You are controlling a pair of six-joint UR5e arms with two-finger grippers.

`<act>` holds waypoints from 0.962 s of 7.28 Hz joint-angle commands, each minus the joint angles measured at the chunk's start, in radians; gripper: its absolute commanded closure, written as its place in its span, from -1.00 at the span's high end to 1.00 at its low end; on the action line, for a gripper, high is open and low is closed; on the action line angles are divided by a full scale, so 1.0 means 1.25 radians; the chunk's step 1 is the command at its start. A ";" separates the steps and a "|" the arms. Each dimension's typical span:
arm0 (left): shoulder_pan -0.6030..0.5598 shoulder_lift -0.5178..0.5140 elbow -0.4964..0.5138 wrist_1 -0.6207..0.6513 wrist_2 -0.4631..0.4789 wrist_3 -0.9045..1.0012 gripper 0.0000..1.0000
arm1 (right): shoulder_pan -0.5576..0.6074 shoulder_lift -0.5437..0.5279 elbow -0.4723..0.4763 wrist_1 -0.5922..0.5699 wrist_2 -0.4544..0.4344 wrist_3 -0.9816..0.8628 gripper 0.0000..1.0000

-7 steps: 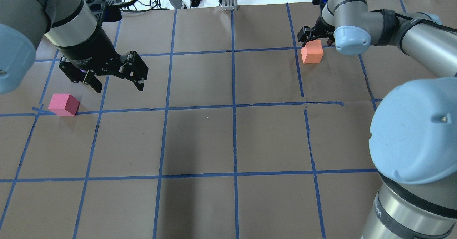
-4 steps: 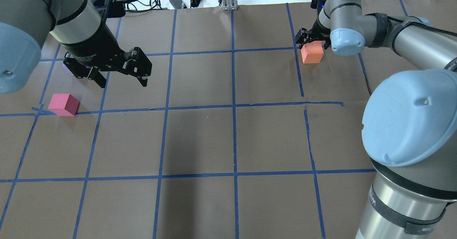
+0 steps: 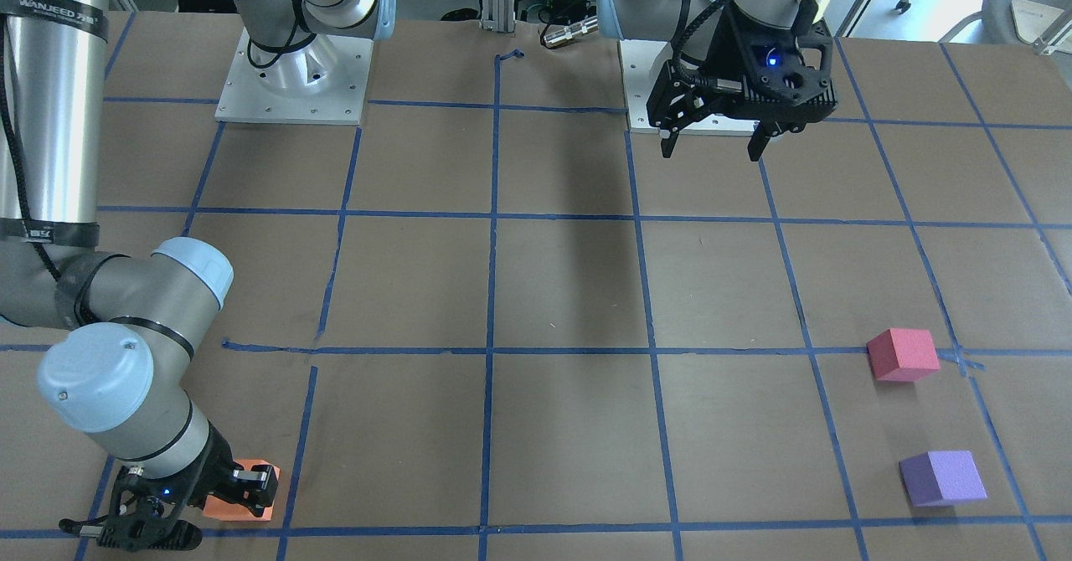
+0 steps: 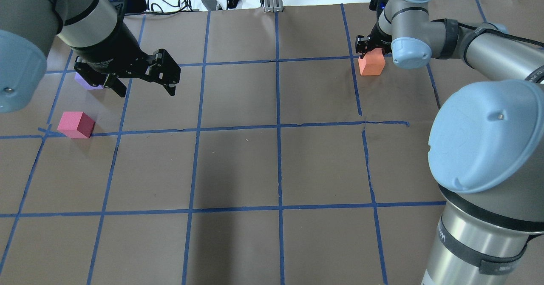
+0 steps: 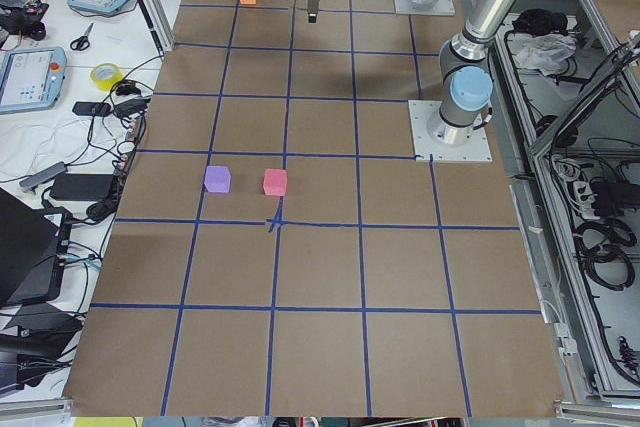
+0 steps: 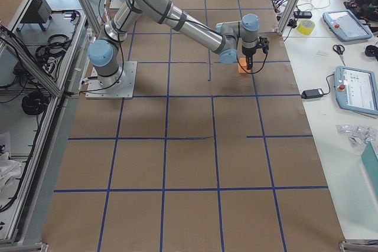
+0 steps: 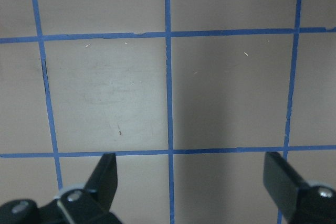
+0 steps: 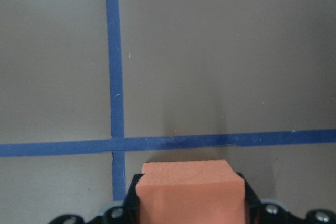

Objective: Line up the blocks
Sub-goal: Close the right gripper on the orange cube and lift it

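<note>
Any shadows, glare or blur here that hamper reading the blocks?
Overhead view: a broad soft shadow darkens the middle of the table, clear of the pinkish-red block; the purple block is mostly hidden behind the left gripper. Right wrist view: orange block sharp, no glare. Left wrist view: right half dimmer.

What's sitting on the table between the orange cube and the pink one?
Nothing. The front-facing view shows the stretch from the orange cube to the pink cube bare: only the table's brown paper crossed by blue tape lines.
</note>
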 commanded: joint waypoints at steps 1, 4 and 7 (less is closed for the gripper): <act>0.008 0.009 0.004 0.008 0.006 0.003 1.00 | 0.004 -0.015 -0.005 0.008 -0.003 0.001 -1.00; 0.010 0.012 0.002 0.021 0.007 0.000 1.00 | 0.077 -0.066 -0.057 0.130 -0.003 0.104 -1.00; 0.010 0.008 -0.003 0.029 0.006 -0.002 1.00 | 0.228 -0.058 -0.091 0.153 -0.003 0.328 -1.00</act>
